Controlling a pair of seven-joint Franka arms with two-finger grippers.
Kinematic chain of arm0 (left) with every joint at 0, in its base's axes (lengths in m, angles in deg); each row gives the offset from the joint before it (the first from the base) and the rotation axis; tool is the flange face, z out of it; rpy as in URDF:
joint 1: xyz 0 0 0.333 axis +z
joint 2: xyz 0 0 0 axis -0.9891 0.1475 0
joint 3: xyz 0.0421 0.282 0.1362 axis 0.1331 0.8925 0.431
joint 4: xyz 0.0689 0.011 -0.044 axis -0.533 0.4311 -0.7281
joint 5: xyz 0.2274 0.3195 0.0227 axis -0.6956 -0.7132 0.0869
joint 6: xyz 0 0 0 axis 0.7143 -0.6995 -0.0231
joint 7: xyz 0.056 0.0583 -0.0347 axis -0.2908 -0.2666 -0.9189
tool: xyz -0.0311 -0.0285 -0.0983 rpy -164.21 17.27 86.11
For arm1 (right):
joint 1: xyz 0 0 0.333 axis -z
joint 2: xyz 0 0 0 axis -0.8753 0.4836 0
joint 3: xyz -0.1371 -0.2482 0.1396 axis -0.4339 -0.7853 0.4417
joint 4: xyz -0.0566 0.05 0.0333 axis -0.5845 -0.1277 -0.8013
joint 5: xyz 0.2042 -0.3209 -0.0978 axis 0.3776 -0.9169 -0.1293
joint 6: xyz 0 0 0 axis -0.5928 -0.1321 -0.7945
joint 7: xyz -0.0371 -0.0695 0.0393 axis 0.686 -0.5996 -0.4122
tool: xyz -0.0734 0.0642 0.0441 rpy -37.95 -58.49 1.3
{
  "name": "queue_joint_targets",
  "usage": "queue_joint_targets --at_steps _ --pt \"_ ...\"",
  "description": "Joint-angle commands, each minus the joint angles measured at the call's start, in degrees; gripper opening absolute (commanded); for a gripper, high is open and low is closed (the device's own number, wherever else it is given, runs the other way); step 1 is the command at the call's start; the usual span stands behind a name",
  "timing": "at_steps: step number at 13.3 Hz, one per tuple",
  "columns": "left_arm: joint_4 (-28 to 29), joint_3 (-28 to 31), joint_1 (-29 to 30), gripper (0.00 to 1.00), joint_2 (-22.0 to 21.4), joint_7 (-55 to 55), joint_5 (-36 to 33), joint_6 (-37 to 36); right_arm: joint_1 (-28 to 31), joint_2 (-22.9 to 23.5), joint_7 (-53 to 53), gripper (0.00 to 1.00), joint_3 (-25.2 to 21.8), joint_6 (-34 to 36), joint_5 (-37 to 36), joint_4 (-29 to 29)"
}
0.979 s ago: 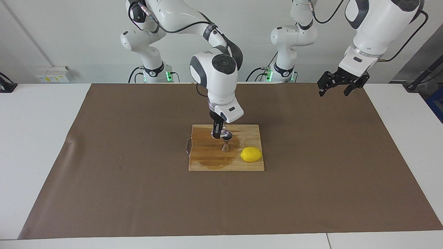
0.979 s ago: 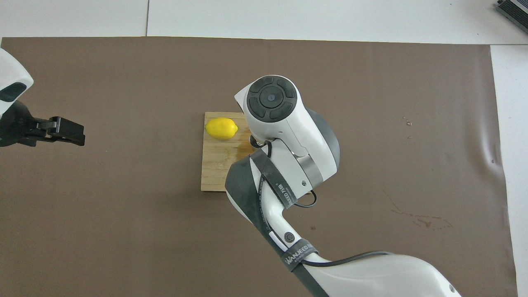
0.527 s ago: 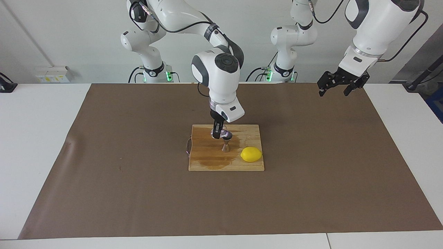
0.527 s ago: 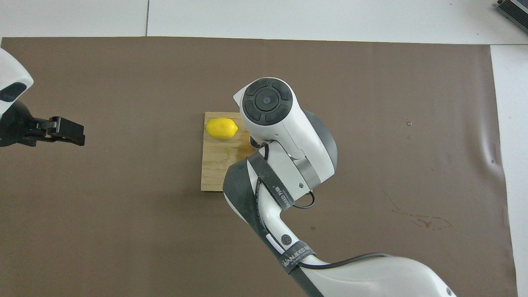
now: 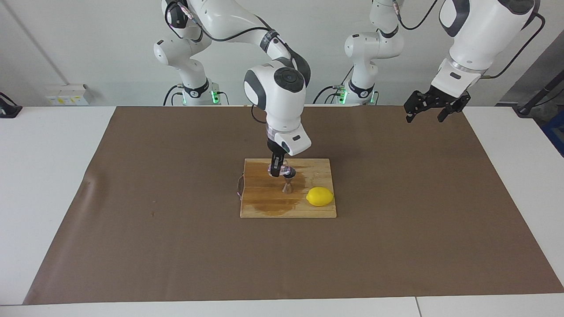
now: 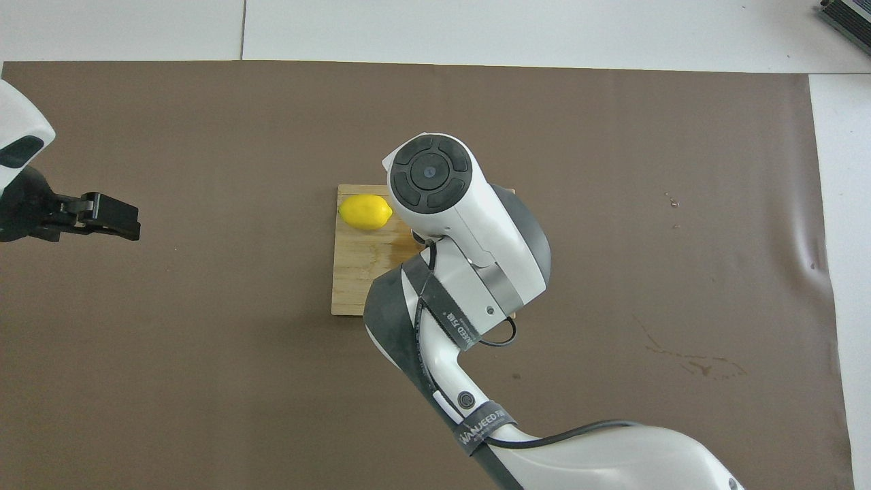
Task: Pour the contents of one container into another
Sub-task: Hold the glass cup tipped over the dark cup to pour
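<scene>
My right gripper (image 5: 280, 170) hangs over the wooden cutting board (image 5: 264, 207), shut on a small clear glass vessel (image 5: 285, 168). It holds the vessel tilted, right above the mouth of the steel hourglass-shaped jigger (image 5: 287, 186). The jigger stands upright on the board, beside the lemon (image 5: 320, 196). A dark wet patch spreads on the board around the jigger. In the overhead view the right arm hides both vessel and jigger; only the lemon (image 6: 365, 211) and part of the board (image 6: 354, 286) show. My left gripper (image 5: 429, 115) waits open, raised over the mat at the left arm's end, and its fingers (image 6: 112, 216) hold nothing.
A brown mat (image 5: 176, 246) covers most of the white table. Small stains mark the mat (image 6: 701, 364) toward the right arm's end. A thin cord (image 5: 239, 187) lies at the board's edge on that same side.
The right arm's upper wrist has swung slightly, closer to the robots and toward the lemon, while its gripper stays over the jigger with the vessel. The left arm has not moved.
</scene>
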Motion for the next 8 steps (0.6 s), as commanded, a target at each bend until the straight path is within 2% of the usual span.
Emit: queue_joint_targets --at_steps 1,8 --pt "0.68 0.18 -0.22 1.00 -0.92 -0.50 -0.93 -0.42 -1.93 1.15 -1.65 0.00 -2.11 1.48 -1.19 -1.69" --pt "0.68 0.18 -0.22 1.00 -1.01 -0.50 -0.93 -0.42 -2.28 1.59 -2.09 0.00 -2.38 1.48 -1.46 -1.69"
